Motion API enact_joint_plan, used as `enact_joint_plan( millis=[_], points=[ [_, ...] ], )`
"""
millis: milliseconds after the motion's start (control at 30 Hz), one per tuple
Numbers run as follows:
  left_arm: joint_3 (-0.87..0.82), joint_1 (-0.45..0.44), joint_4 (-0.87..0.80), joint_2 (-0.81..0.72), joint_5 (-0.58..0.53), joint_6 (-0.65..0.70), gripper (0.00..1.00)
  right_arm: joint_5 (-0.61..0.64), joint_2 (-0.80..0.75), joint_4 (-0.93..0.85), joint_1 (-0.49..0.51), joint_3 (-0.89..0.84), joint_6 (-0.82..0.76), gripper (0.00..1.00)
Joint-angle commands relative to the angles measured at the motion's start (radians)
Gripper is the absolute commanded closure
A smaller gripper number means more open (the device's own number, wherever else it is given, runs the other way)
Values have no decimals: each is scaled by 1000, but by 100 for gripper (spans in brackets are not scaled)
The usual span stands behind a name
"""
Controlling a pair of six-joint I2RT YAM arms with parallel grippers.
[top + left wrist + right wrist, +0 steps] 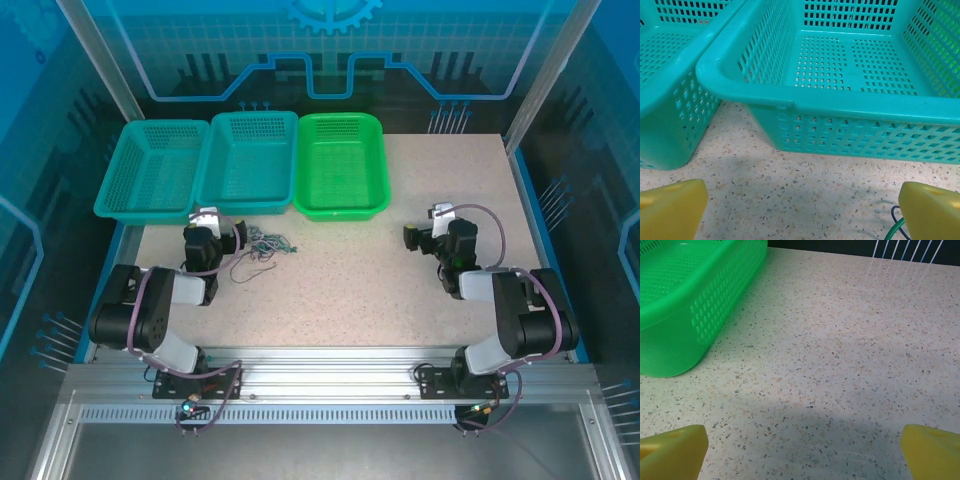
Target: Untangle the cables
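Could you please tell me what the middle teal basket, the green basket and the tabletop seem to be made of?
Middle teal basket: probably moulded plastic, slightly glossy; smooth rounded rim, regular grid of slots. Green basket: the same sort of plastic, with bright sheen on its perforated wall. Tabletop: speckled beige, matt; perhaps laminate or stone composite, which the look leaves open.

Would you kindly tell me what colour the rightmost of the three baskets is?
The rightmost basket is bright green, clearest in the top external view.

No legible text, label, brand or number appears anywhere. The rear panel (200, 40) carries a gear emblem (331, 10).
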Motion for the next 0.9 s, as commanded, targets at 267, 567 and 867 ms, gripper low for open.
enact_joint_plan(
  millis=[267,567,867],
  points=[
    [14,-1,13,7,17,2,1,-15,2,-2,-7,20,-8,0],
    [14,-2,14,7,21,4,1,39,-32,-33,0,23,10,0],
    [-118,-44,35,-264,-12,46,1,237,-519,-712,6,175,334,0]
  ],
)
